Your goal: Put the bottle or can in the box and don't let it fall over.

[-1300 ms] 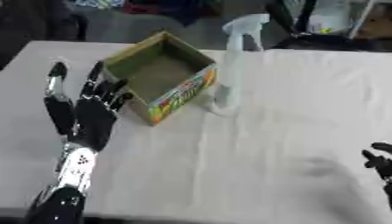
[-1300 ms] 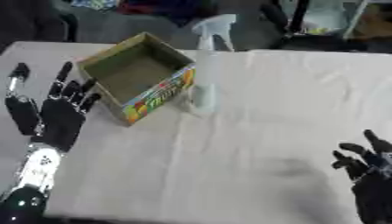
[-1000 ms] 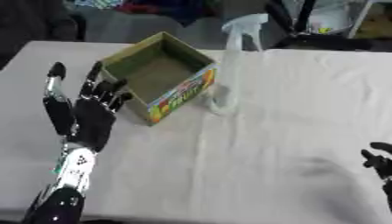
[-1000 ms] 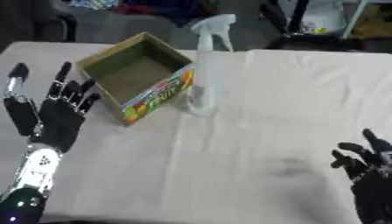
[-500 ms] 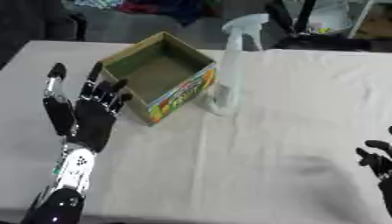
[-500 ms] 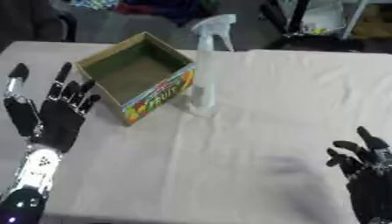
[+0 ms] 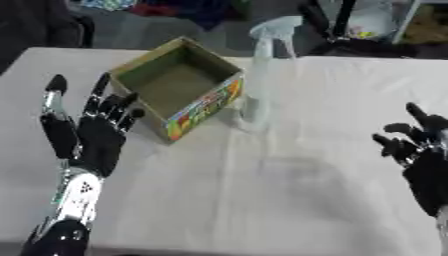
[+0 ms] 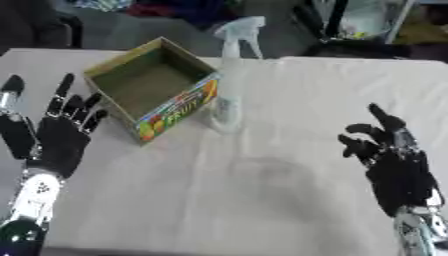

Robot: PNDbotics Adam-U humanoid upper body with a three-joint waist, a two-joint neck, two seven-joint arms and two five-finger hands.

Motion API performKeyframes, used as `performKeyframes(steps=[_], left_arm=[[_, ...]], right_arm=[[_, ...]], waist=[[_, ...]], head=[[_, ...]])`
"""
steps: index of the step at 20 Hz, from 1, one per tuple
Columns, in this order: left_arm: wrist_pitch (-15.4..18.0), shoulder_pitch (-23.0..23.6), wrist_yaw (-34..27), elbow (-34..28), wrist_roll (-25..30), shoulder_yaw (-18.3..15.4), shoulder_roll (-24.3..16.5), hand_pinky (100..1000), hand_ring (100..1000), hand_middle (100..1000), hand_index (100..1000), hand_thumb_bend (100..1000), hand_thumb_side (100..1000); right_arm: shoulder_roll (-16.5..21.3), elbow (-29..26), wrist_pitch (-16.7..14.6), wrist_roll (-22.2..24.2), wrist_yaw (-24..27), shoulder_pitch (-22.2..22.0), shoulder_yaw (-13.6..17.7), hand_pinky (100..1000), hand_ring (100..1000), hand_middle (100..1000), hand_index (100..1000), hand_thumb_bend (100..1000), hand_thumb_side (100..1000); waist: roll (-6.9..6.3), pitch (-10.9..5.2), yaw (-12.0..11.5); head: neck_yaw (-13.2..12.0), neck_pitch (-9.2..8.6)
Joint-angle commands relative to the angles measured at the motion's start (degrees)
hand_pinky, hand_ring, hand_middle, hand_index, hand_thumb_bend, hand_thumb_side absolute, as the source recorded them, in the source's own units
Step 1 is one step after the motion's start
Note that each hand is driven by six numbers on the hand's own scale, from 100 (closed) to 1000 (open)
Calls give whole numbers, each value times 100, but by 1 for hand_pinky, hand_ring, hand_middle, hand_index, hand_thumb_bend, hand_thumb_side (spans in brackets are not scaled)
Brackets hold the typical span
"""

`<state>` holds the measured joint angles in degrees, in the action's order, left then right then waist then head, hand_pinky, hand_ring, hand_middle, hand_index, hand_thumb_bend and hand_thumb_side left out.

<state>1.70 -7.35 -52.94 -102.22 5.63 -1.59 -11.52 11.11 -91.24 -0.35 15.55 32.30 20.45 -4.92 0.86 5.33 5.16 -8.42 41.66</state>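
White cloth covers the table (image 7: 289, 200), and on it, toward the far left, sits an open-topped square cardboard box (image 7: 179, 86) with a plain brownish-green inside and a bright side panel printed in yellow, red and green with fruit pictures. The box is turned at an angle, one corner pointing toward the robot, and nothing can be seen inside it. Just beside the box's right-hand corner stands a tall, slim, clear plastic spray bottle (image 7: 259, 85) with a pale trigger head at the top; it is upright on the cloth, outside the box, and whether its base actually touches the box wall cannot be told. The robot's black left hand (image 7: 92, 135) is raised over the near left part of the table, palm toward the camera, fingers straight and spread and pointing away toward the box; it holds nothing and its fingertips (image 7: 133, 114) lie near the box's near-left side without touching it. Below it the forearm, black with a silver section, runs down to the lower left corner. The robot's black right hand (image 8: 392, 165) shows at the right side, over the cloth and well apart from bottle and box, its fingers relaxed and slightly bent, pointing up and away, with nothing in its grasp. Beyond the far edge of the table there is dark clutter: coloured cloth and black stands or chair legs (image 7: 328, 25).
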Motion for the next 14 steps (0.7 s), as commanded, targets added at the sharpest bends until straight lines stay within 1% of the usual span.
performKeyframes(steps=[1, 3, 5, 7, 10, 12, 14], left_arm=[[-7, -47, -11, -95, 31, 25, -50, 556, 679, 396, 988, 312, 899], [-16, -54, -12, -101, 41, 38, -48, 556, 679, 396, 989, 310, 899], [-24, -71, -19, -106, 48, 48, -37, 556, 680, 396, 989, 310, 901], [-36, -84, -24, -110, 58, 63, -23, 556, 680, 397, 989, 309, 901], [-46, -106, -36, -119, 72, 80, -8, 557, 681, 398, 989, 305, 904], [-56, -120, -44, -123, 79, 91, 5, 557, 683, 398, 989, 304, 906], [-66, -125, -45, -124, 86, 100, 14, 557, 684, 398, 989, 305, 906]], right_arm=[[155, 186, 141, 72, 405, 403, -144, 820, 367, 513, 1000, 100, 618], [147, 383, 221, 73, 666, 685, -202, 785, 333, 464, 1000, 100, 563], [145, 612, 314, 98, 892, 940, -255, 769, 316, 439, 1000, 100, 531], [124, 851, 396, 139, 1056, 1147, -291, 723, 286, 388, 1000, 100, 492], [53, 1271, 532, 221, 1294, 1405, -319, 661, 252, 332, 1000, 100, 454], [-8, 1522, 585, 274, 1414, 1536, -310, 619, 232, 292, 1000, 100, 446], [-77, 1742, 611, 304, 1505, 1634, -290, 604, 225, 270, 1000, 100, 442]], waist=[[-20, -76, -32], [-37, -65, -65], [-55, -50, -109], [-75, -41, -159], [-110, -25, -237], [-131, -11, -286], [-143, 0, -319]], head=[[85, -77], [115, -86], [171, -100], [217, -102], [307, -122], [359, -126], [400, -127]])
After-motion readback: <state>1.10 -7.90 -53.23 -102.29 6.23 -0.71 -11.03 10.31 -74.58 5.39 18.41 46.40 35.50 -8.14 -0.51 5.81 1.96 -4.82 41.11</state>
